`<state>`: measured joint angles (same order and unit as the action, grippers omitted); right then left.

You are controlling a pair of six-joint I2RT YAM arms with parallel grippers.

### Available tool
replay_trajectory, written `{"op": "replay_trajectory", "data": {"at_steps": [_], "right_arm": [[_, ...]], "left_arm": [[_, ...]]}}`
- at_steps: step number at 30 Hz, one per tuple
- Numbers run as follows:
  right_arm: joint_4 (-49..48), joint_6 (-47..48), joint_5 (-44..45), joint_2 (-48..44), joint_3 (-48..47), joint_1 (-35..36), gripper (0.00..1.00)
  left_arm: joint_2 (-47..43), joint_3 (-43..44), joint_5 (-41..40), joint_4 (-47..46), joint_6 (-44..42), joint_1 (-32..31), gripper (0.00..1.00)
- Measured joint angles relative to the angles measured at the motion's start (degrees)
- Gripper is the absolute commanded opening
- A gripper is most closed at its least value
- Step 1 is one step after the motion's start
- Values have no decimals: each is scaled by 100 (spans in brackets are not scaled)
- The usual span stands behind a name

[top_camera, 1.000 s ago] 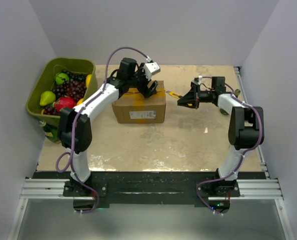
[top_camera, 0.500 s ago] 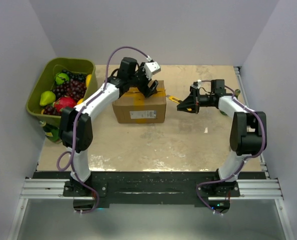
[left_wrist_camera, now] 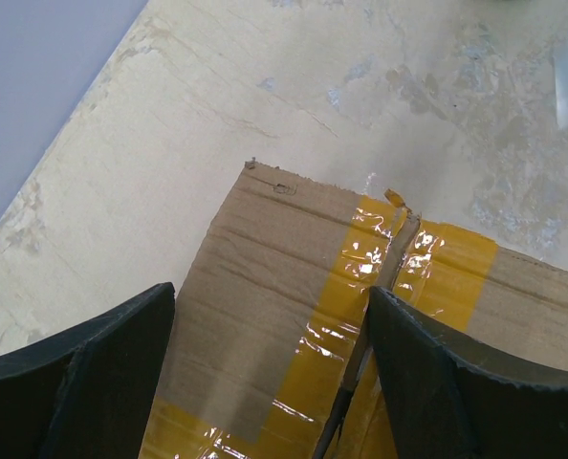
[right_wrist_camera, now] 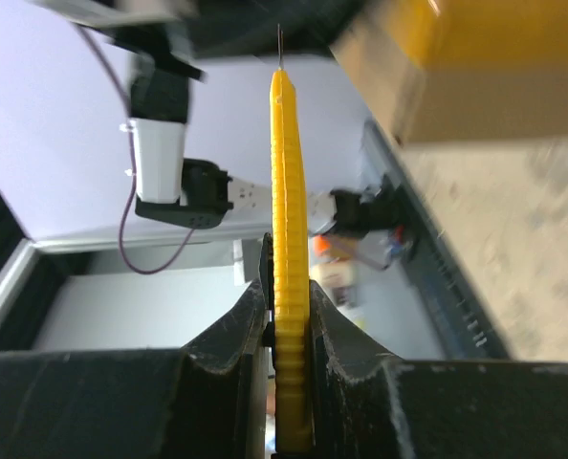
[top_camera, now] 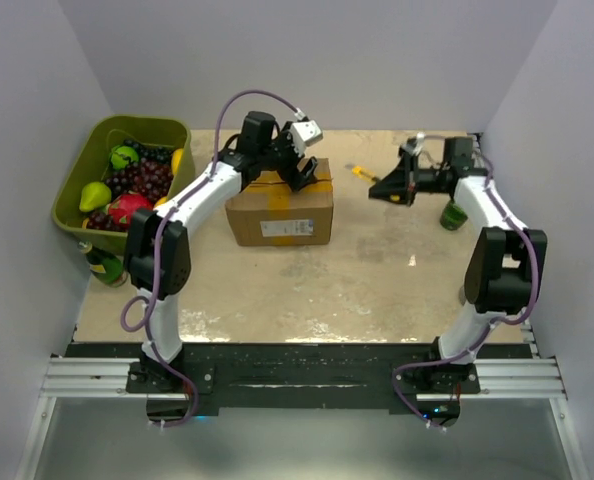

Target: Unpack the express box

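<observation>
Yellow cutter tight in right claw, left claw wide over taped express box.

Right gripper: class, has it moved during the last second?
Yes. The right gripper, shut on the yellow cutter, has drawn rightward and farther back, away from the express box.

High rear overhead, looking down — two close wrist views, the express box common to all.

At my left an olive-green plastic bin holds dark purple grapes, a red round fruit and a green pear. A small green rounded object sits at my right.
</observation>
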<state>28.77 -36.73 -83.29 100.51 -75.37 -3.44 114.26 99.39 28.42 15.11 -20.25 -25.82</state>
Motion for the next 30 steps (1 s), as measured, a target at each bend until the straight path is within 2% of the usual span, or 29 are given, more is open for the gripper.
{"op": "replay_trajectory", "data": {"at_steps": [3, 5, 7, 8, 10, 11, 14, 18, 24, 30], "right_arm": [[-216, 52, -2, 212, -1156, -236, 0], [-76, 590, 173, 358, -1906, -337, 0], [734, 1790, 634, 708, -2911, -345, 0], [1344, 2691, 1084, 1008, -3646, -289, 0], [2256, 4452, 1757, 1438, -4540, -125, 0], [2546, 5064, 2009, 1537, -4695, -35, 0], [3442, 6961, 2872, 1661, -4708, 369, 0], [4113, 8577, 3650, 1690, -4673, 890, 0], [4566, 9720, 4168, 1517, -4603, 1515, 0], [4669, 9965, 4374, 1106, -4411, 1847, 0]], "left_arm": [[-122, -175, 144, -125, 70, 15, 87], [-225, -260, 205, -142, 136, 17, 88], [-326, -282, 243, -92, 166, 20, 90], [-402, -295, 249, -46, 168, 26, 90], [-597, -302, 291, 42, 157, 42, 90], [-708, -293, 326, 90, 129, 52, 90], [-979, -31, 520, 398, -42, 70, 90], [-1165, 678, 826, 671, -289, 70, 90], [-1143, 1043, 1307, 986, -503, 28, 89], [-503, 1412, 1808, 1628, -636, -76, 85]]}}
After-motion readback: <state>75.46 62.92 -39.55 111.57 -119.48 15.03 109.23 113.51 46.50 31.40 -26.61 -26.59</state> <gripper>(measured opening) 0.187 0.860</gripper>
